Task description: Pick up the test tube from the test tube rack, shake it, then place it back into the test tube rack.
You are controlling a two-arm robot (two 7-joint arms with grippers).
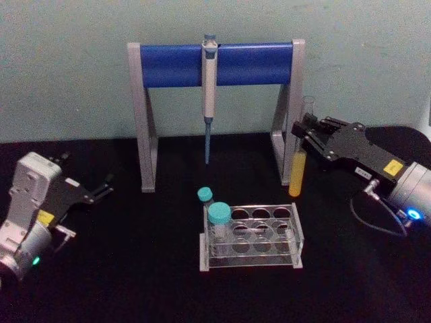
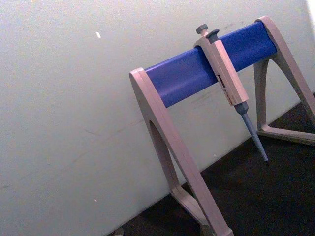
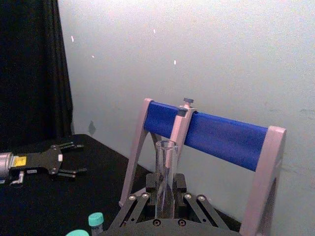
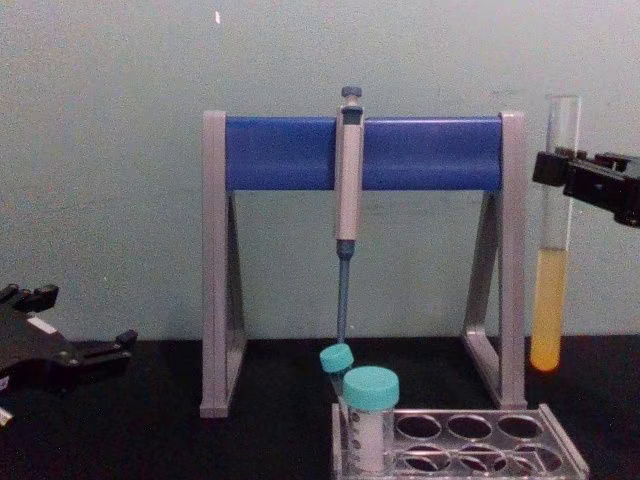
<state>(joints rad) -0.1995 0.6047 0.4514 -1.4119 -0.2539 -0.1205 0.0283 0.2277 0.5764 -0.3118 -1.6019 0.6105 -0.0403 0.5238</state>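
My right gripper [image 1: 303, 129] is shut on the test tube [image 1: 300, 158], a long clear glass tube with yellow liquid in its lower part. It holds the tube upright in the air by its upper part, to the right of the pipette stand's right leg. In the chest view the test tube [image 4: 553, 250] hangs well above the table, gripped by the right gripper [image 4: 556, 172]. The rim of the test tube [image 3: 165, 179] shows between the fingers in the right wrist view. The clear test tube rack [image 1: 252, 237] stands on the table, lower and to the left of the tube. My left gripper [image 1: 106, 185] rests open at the left.
A grey-and-blue pipette stand [image 1: 215, 64] with a hanging pipette [image 1: 209, 87] stands behind the rack. Two teal-capped vials [image 1: 219, 222] sit in the rack's left holes. The table is black, with a pale wall behind.
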